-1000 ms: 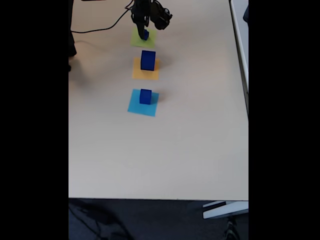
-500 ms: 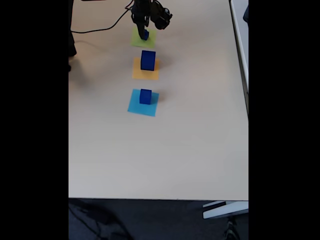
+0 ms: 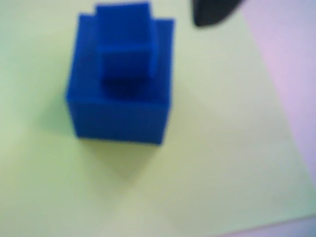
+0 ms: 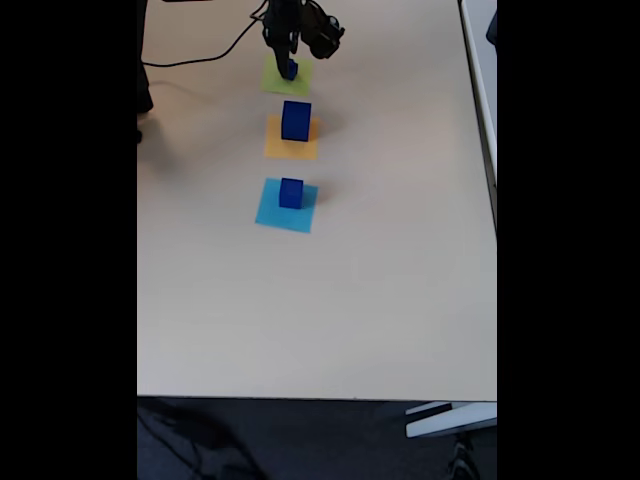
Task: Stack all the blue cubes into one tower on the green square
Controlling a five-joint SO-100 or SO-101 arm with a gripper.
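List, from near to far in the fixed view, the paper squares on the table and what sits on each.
Light-blue square with a blue cube → orange square with a larger blue cube → green square with blue cubes, the gripper over them.

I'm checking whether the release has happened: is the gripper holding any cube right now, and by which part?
Nothing looks held. In the wrist view the small cube sits on the larger cube on the green square, with no fingers touching either.

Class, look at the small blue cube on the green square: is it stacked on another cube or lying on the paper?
Stacked. In the wrist view the small cube sits upright on a larger blue cube, which rests on the green square.
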